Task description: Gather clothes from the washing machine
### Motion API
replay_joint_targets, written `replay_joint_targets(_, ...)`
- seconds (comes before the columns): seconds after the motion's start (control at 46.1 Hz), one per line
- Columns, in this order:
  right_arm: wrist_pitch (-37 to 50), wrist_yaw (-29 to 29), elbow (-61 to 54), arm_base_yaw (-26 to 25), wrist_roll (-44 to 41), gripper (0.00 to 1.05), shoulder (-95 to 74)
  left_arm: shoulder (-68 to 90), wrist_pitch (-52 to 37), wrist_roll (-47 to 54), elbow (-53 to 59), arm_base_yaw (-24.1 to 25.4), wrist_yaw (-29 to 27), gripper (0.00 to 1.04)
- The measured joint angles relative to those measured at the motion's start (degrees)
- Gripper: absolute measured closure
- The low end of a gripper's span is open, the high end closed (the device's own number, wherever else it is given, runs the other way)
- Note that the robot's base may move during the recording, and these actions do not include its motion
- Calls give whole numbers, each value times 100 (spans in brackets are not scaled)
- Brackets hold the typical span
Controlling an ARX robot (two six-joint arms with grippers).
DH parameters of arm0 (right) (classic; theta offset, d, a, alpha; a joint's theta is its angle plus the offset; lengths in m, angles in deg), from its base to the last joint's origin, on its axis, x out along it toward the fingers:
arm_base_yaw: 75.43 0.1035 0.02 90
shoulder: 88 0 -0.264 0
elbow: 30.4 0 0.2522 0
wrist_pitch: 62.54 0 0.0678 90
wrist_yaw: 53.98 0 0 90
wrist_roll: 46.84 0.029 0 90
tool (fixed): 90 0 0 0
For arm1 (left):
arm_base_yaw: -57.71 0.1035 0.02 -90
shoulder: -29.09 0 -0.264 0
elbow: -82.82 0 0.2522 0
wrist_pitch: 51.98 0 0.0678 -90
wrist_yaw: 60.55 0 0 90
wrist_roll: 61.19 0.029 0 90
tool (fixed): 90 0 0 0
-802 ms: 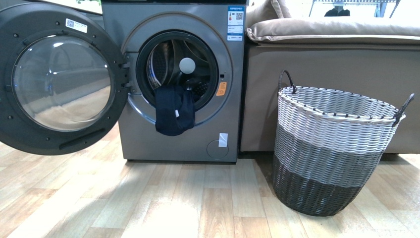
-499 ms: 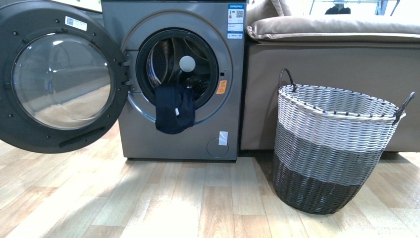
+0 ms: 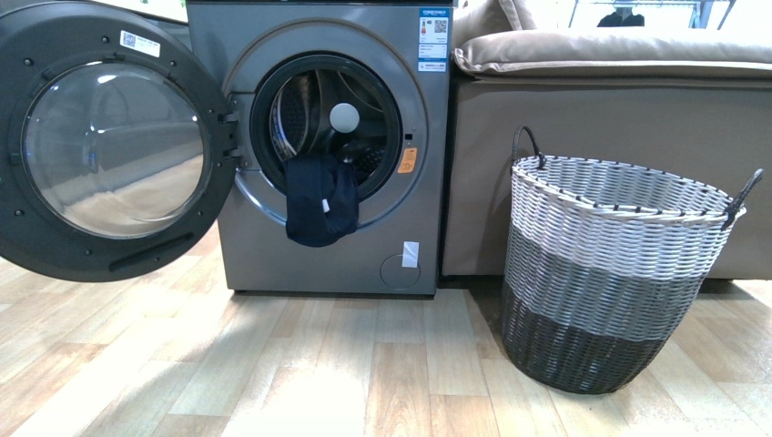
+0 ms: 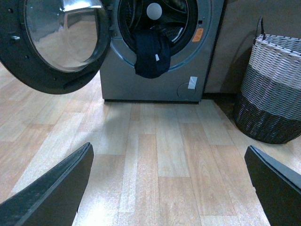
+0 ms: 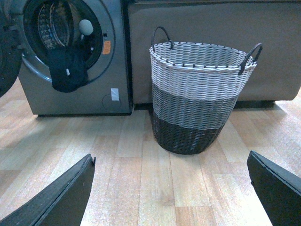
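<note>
You are in a home: a washing machine [image 3: 273, 259] stands right beside a soft brown sofa [image 3: 592, 109], with a woven washing basket [image 3: 610, 273] on the wood floor [image 3: 364, 364].

left gripper [image 4: 168, 148]: your jaws stand wide apart, dark fingers [image 4: 59, 190] angled outward.
right gripper [image 5: 170, 155]: your jaws are equally wide apart, fingers splayed to either side of the wrist camera.

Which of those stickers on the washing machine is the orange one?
The small sticker just right of the drum opening; the top-corner label is blue-white, the bottom one plain white.
</note>
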Motion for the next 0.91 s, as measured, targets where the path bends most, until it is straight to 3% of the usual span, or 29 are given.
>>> replay_joint_targets(0.911,0,-17,2,0,0,7,0,0,0,-2,0,0,-7,7)
